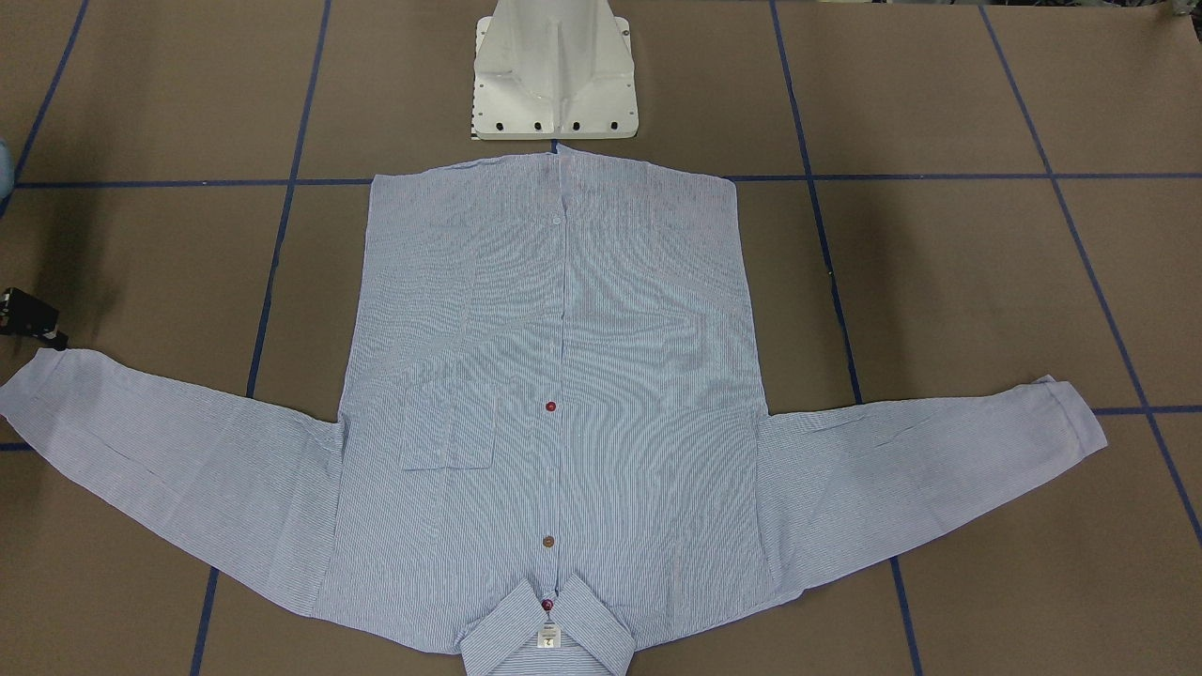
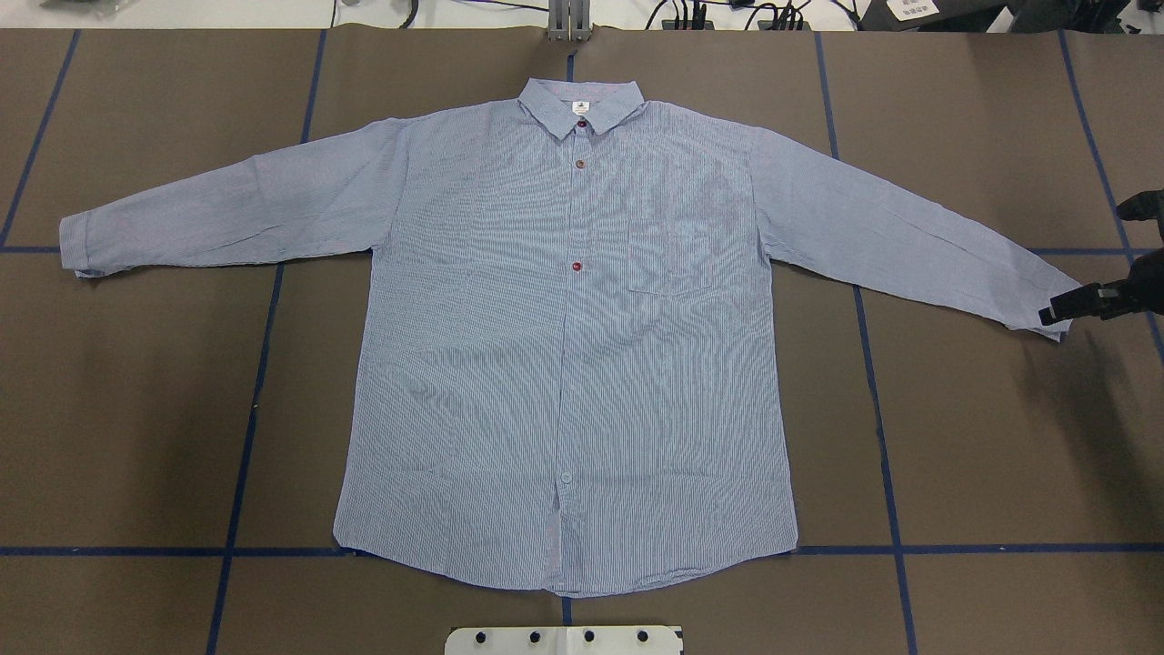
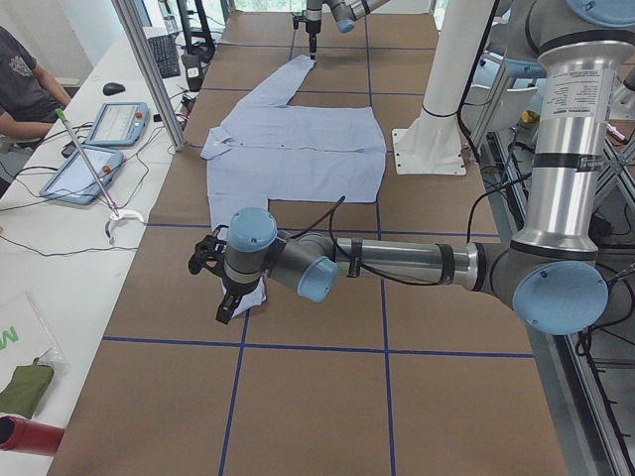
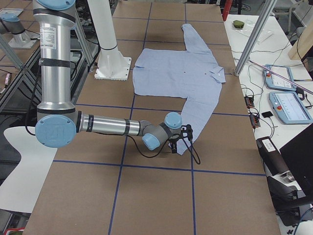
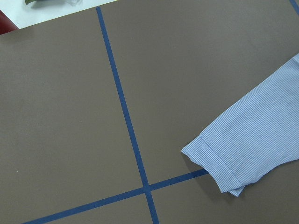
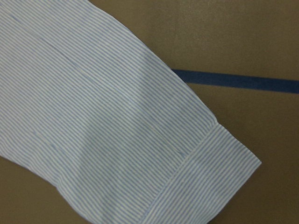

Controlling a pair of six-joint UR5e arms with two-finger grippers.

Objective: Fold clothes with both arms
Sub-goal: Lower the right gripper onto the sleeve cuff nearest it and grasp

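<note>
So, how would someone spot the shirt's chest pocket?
Find the striped shirt spread flat mid-table. In the overhead view, the pocket sits right of the button line, level with the lowest red button. It is the front's only stitched-on patch.

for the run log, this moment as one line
shirt: flat, unfolded | right arm: jaws at cuff | left arm: near other cuff

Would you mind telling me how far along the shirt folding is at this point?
Done: the shirt lies flat, front up, sleeves spread; nothing is folded. In hand: the right gripper is at one cuff, and the left gripper is near the other. Left: every fold.
</note>
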